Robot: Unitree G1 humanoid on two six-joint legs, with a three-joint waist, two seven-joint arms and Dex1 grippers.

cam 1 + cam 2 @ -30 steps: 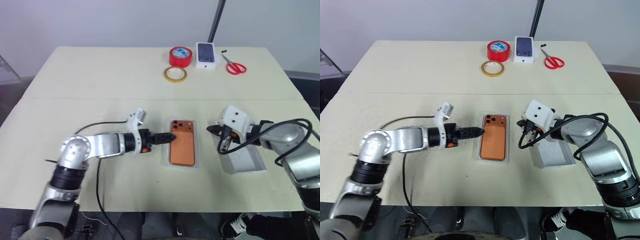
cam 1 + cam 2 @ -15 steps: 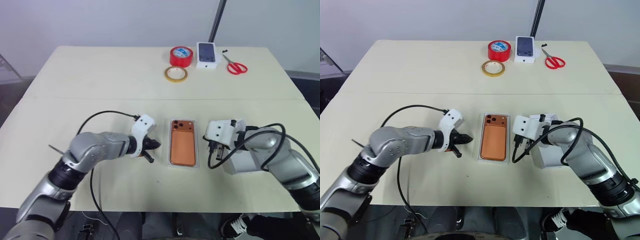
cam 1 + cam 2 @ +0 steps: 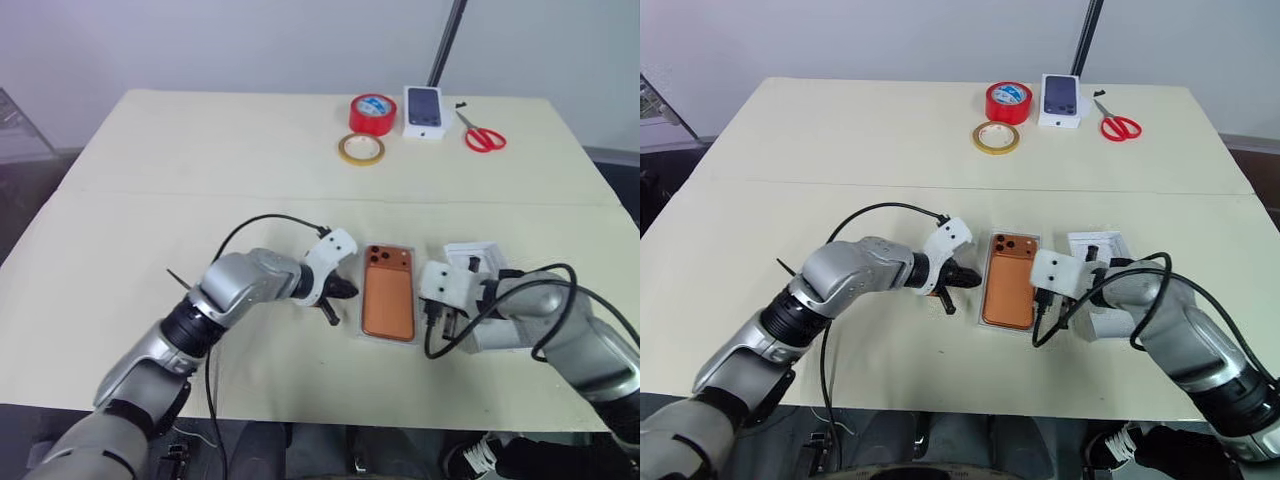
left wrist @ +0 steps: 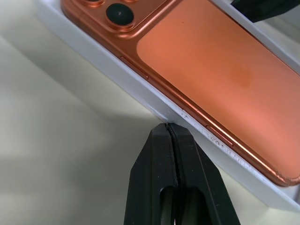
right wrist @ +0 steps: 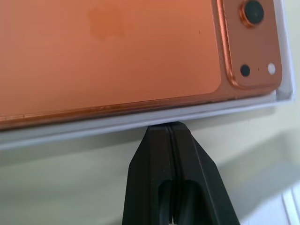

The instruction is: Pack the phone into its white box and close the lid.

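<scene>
The orange phone [image 3: 388,305] lies back up in the white box [image 4: 140,89] near the table's front edge, with its camera cluster at the far end. My left gripper [image 3: 346,291] is shut and holds nothing. Its tip [image 4: 167,126] touches the box's left wall. My right gripper [image 3: 424,312] is also shut and holds nothing, and its tip [image 5: 169,125] sits against the box's right wall [image 5: 140,119]. The lid [image 3: 472,256] lies to the right of the box, white inside up, partly under my right arm.
At the table's far edge stand a red tape roll [image 3: 372,112], a yellow tape ring [image 3: 360,149], a small box with a dark phone picture [image 3: 423,110] and red scissors [image 3: 484,136]. A black cable loops off each wrist.
My left gripper has shut, pulled off the phone, rolled and come back to the box's left wall. My right gripper has sunk from beside the lid to the box's right wall. The camera has shifted.
</scene>
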